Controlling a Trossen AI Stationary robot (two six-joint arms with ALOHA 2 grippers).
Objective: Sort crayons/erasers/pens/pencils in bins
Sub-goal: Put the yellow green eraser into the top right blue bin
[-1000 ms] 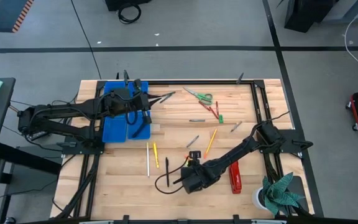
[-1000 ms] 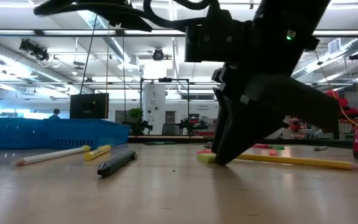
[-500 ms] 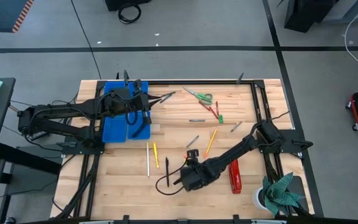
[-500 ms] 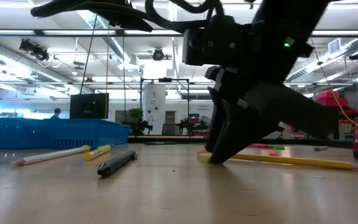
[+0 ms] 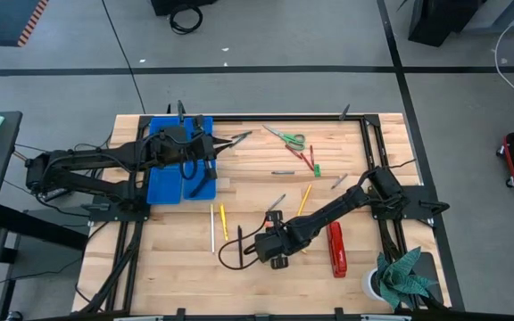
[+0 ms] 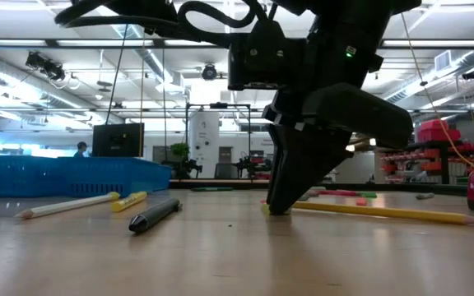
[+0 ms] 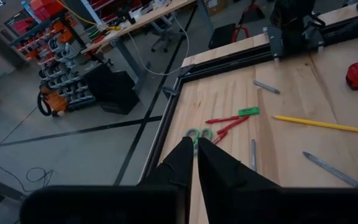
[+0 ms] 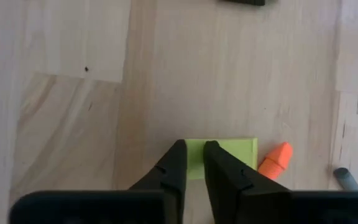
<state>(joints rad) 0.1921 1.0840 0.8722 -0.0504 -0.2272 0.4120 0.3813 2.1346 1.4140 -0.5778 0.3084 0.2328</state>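
A small yellow-green eraser (image 8: pixel 229 155) lies flat on the wooden table, beside the orange end (image 8: pixel 275 161) of a long yellow pencil (image 5: pixel 302 203). My right gripper (image 8: pixel 193 155) points steeply down at it near the table's middle (image 5: pixel 273 218), fingers closing on its end. In the low view the eraser (image 6: pixel 264 209) peeks out beside the fingertips. My left gripper (image 7: pixel 196 149) is shut and empty, held in the air beside the blue bins (image 5: pixel 169 165) at the far left. My right gripper comes from above, slanting steeply down, onto one end of the eraser (image 8: pixel 194 163). A strip of the eraser shows between the two nearly closed fingers (image 8: pixel 178 163); the rest sticks out to one side. The eraser lies flat on the table.
A white pencil (image 5: pixel 211 227), a short yellow pencil (image 5: pixel 223 223) and a black pen (image 5: pixel 239 234) lie left of the gripper. A grey pen (image 5: pixel 277 202) lies just beyond it. Farther back are green scissors (image 5: pixel 288 138) and red crayons (image 5: pixel 303 157). A red stapler (image 5: pixel 336 252) lies near right.
My right gripper has slid a little toward the table's left edge, turned slightly, and nearly shut its partly open fingers down onto the eraser's end. The eraser stays on the table.
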